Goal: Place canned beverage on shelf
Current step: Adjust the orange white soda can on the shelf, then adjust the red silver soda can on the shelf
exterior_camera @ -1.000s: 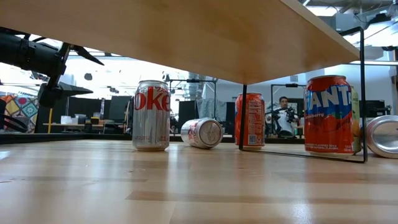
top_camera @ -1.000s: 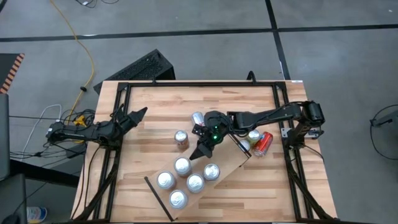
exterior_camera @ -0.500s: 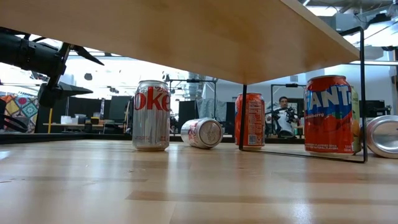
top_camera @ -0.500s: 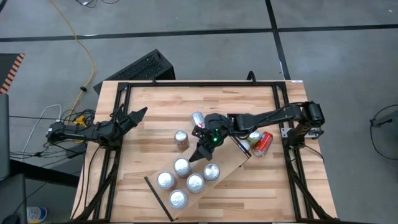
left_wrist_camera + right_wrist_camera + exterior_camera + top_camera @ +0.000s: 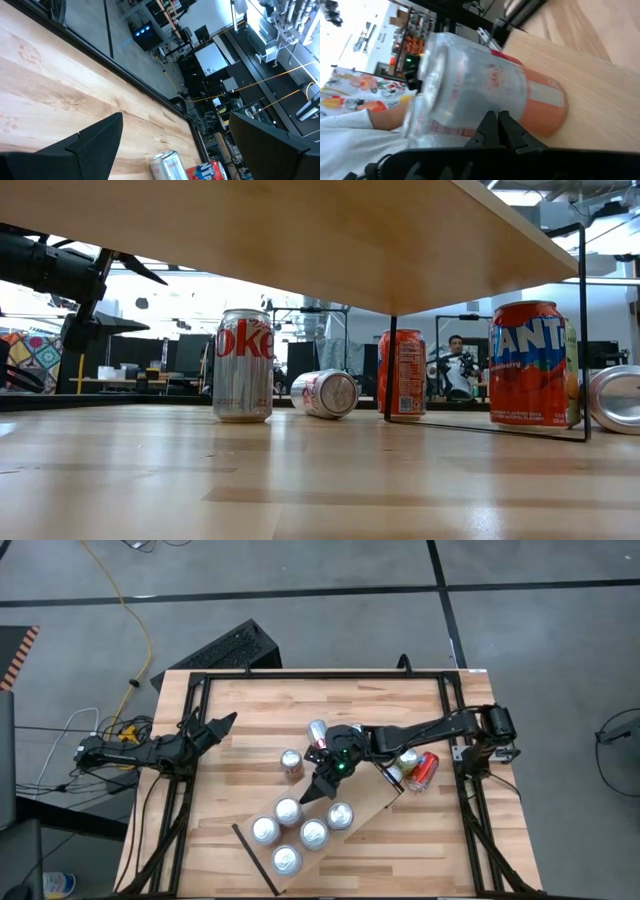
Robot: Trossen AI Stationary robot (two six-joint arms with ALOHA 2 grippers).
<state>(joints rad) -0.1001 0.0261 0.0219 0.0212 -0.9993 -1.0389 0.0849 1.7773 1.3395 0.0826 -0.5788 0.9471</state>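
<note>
One camera looks straight down on the table (image 5: pixel 400 705), another level along its top; both share the standing cans (image 5: pixel 244 365).

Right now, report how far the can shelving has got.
Done: five cans stand on the shelf. In hand: the right gripper, shut and holding nothing, presses against a shelved can. Left: several upright cans and two lying cans wait on the table. The left gripper is open, parked at the table's left.
</note>
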